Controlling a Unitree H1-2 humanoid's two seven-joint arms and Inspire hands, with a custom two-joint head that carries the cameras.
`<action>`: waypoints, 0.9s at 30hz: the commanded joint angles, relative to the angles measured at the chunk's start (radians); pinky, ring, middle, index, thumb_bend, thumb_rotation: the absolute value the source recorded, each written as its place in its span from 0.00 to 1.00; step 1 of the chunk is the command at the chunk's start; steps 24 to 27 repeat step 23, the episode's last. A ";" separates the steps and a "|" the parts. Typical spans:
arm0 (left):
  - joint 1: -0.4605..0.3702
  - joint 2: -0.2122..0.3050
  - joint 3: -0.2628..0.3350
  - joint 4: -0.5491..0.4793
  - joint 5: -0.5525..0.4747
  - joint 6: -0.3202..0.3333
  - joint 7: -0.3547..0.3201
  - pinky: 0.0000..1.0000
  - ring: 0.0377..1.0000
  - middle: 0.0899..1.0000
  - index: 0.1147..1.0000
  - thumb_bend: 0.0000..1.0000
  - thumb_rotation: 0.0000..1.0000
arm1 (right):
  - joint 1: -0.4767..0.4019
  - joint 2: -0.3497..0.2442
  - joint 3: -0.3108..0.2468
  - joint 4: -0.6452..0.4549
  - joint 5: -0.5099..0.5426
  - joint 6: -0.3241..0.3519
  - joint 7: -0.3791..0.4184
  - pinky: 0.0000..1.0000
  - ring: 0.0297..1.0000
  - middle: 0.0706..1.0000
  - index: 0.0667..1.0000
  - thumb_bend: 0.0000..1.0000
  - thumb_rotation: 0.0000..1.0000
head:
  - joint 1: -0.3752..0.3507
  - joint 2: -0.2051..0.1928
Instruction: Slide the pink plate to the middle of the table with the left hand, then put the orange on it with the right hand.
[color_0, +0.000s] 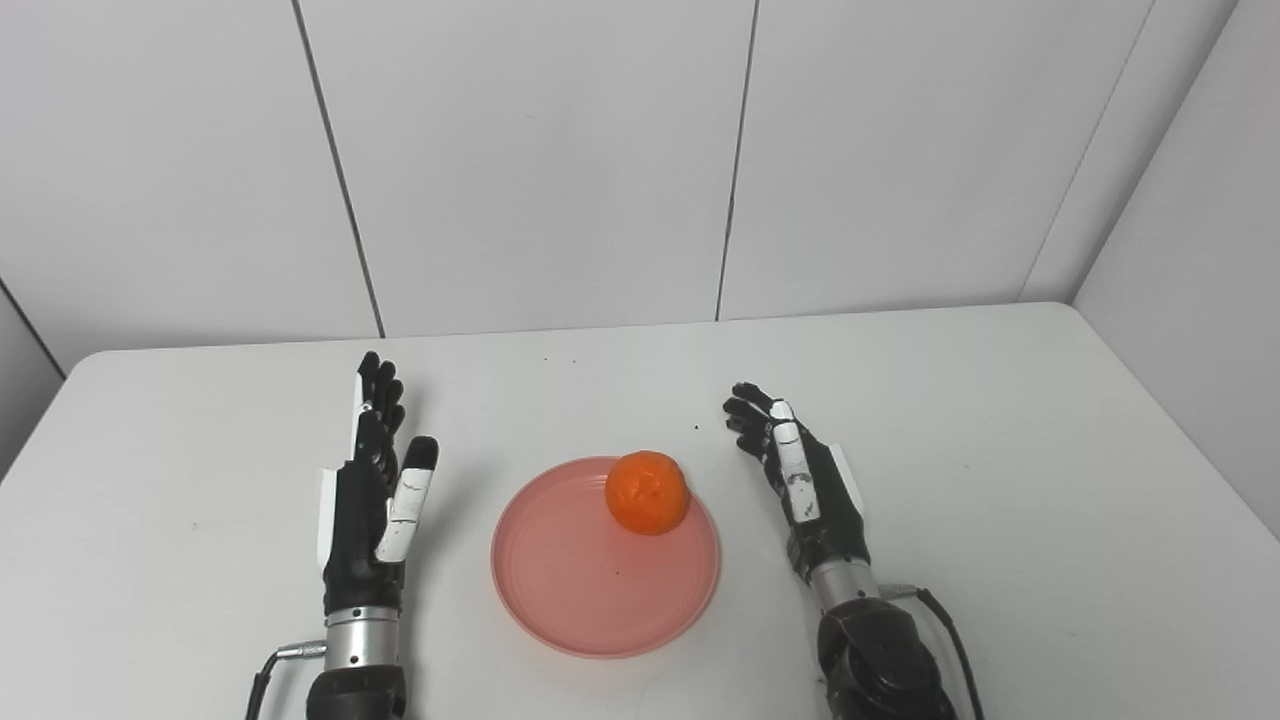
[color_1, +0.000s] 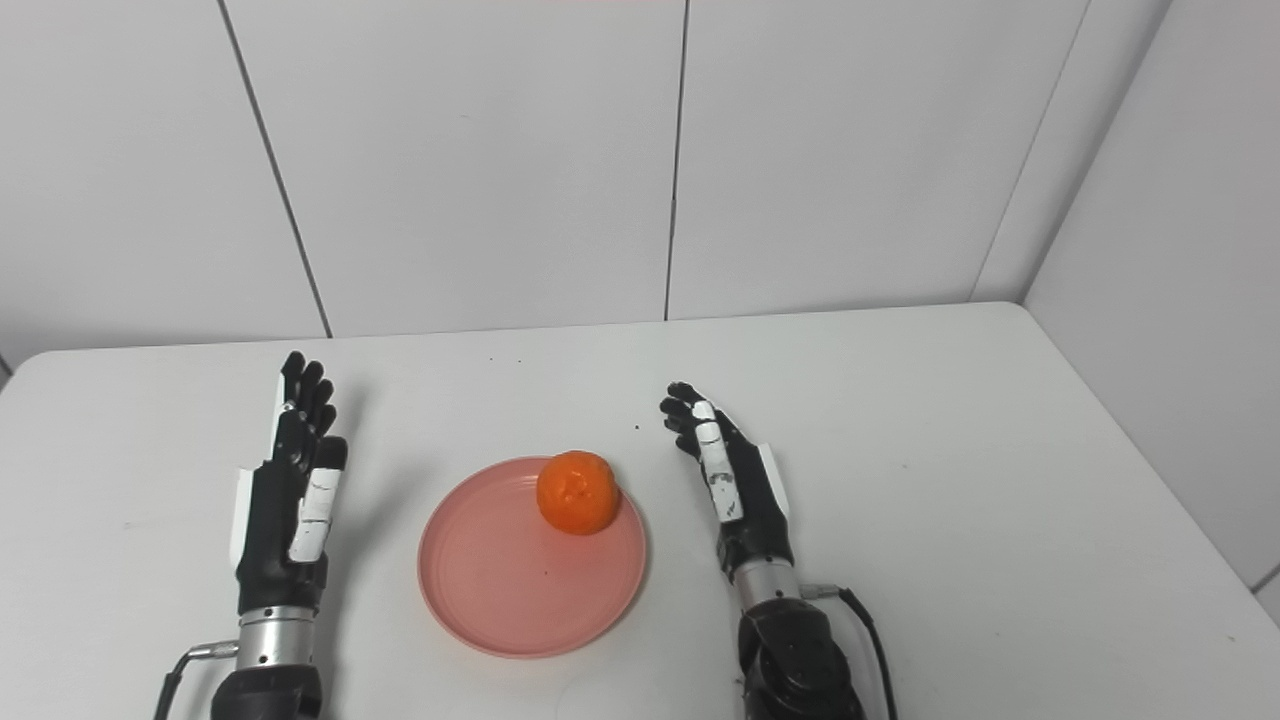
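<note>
**Orange sits on the pink plate, both hands empty**

The pink plate (color_0: 604, 556) lies on the white tabletop (color_0: 1000, 480), near the front edge and midway between the two arms. The orange (color_0: 647, 491) rests on the plate close to its rim at about 1 o'clock. The left robot hand (color_0: 375, 490) stands at the plate's 9 o'clock, fingers spread and holding nothing. The right robot hand (color_0: 800, 470) stands at 3 o'clock, just beside the orange but apart from it, fingers spread and empty.
</note>
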 joint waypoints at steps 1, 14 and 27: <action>0.037 0.015 0.012 0.028 -0.043 0.091 -0.029 1.00 1.00 1.00 1.00 0.85 0.86 | 0.001 0.018 -0.014 0.021 0.025 -0.053 -0.023 0.92 0.87 0.83 0.82 0.89 1.00 | 0.000 -0.001; 0.041 -0.022 0.030 -0.056 -0.220 0.390 -0.100 1.00 1.00 1.00 1.00 0.85 0.87 | 0.041 0.041 -0.018 0.083 -0.011 -0.113 -0.111 1.00 1.00 0.97 0.97 0.78 1.00 | 0.019 0.011; 0.043 -0.034 0.067 -0.093 -0.323 0.571 -0.105 1.00 1.00 1.00 1.00 0.88 0.94 | 0.053 0.041 0.000 0.108 -0.044 -0.179 -0.142 1.00 1.00 1.00 1.00 0.86 1.00 | 0.012 0.012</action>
